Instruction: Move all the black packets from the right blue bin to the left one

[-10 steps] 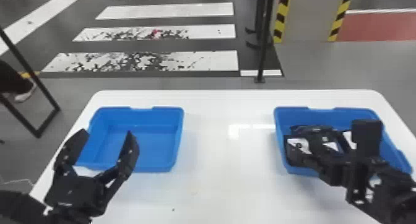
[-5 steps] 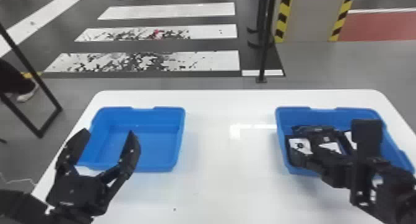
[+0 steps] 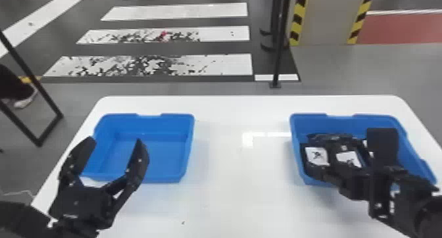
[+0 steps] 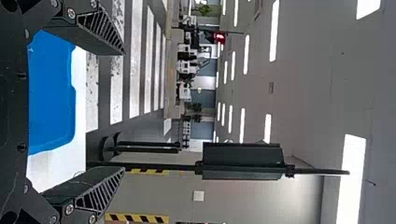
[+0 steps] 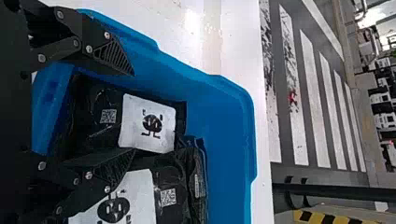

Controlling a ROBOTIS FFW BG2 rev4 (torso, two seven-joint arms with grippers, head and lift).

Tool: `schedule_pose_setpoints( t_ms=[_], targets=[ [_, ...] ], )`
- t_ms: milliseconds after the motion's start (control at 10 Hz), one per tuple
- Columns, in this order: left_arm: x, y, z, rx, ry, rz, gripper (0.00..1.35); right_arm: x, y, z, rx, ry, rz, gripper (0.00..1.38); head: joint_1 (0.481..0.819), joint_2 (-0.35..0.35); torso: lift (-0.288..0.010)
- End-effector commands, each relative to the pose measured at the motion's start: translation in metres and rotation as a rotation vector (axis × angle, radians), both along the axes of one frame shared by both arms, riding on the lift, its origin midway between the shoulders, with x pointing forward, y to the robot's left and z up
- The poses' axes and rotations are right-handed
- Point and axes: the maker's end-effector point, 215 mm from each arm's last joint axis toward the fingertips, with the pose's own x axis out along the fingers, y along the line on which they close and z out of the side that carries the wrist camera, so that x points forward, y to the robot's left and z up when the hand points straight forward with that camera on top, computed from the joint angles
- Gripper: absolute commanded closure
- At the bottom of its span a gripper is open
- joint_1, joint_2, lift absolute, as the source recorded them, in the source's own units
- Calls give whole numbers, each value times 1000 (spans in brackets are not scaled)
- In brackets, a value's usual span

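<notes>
Blue right bin (image 3: 307, 124) at my two o'clock, black packets (image 5: 93, 116) lying in it, white labels showing, and my right gripper (image 3: 343, 150) is right there over them, fingers apart! At eleven, my left gripper (image 3: 115, 141) sits released, spread wide by the left bin (image 3: 166, 155).

No words can be read, but in the right wrist view one black packet (image 5: 86, 135) bears a white label (image 5: 128, 137) with a black cartoon face beside a QR code (image 5: 108, 116), another packet (image 5: 173, 176) bears a similar label (image 5: 142, 186) and code (image 5: 168, 196), and yellow-and-black warning stripes (image 3: 297, 18) edge a grey pillar (image 3: 327, 20).
</notes>
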Motion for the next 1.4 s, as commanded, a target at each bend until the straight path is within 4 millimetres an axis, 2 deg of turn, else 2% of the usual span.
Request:
schedule_pose_setpoints(
  t_ms=[0,200,400,500,600,800,1100,1200,1300],
  targets=[
    [1,0,-1,-1,1,0,159,1,-4,-2,-13,12,-5,501,695,80,-140],
    [1,-1,-4,-2,4,-2,159,-18,-9,-20,-37,133,-24,572,695,70,-140],
    [1,0,-6,-4,8,0,159,-17,-6,-28,-7,189,-18,650,695,67,-140],
    [1,0,-8,-4,11,-1,159,-14,-9,-27,-11,203,-22,918,695,70,-140],
    [0,0,-9,-3,13,-1,159,-7,-13,-16,-25,173,-37,1072,695,71,-140],
    [-2,5,-10,-6,10,10,159,10,-13,17,5,61,-56,1124,695,68,-140],
    [-5,8,-6,-14,-21,18,159,19,-31,79,35,-147,-126,1125,695,57,-140],
    [-5,10,-4,-13,-30,21,159,24,-27,97,71,-203,-111,1125,695,51,-140],
    [-6,11,0,-17,-55,24,156,26,-8,123,145,-272,-54,1125,695,53,-140]
  ],
)
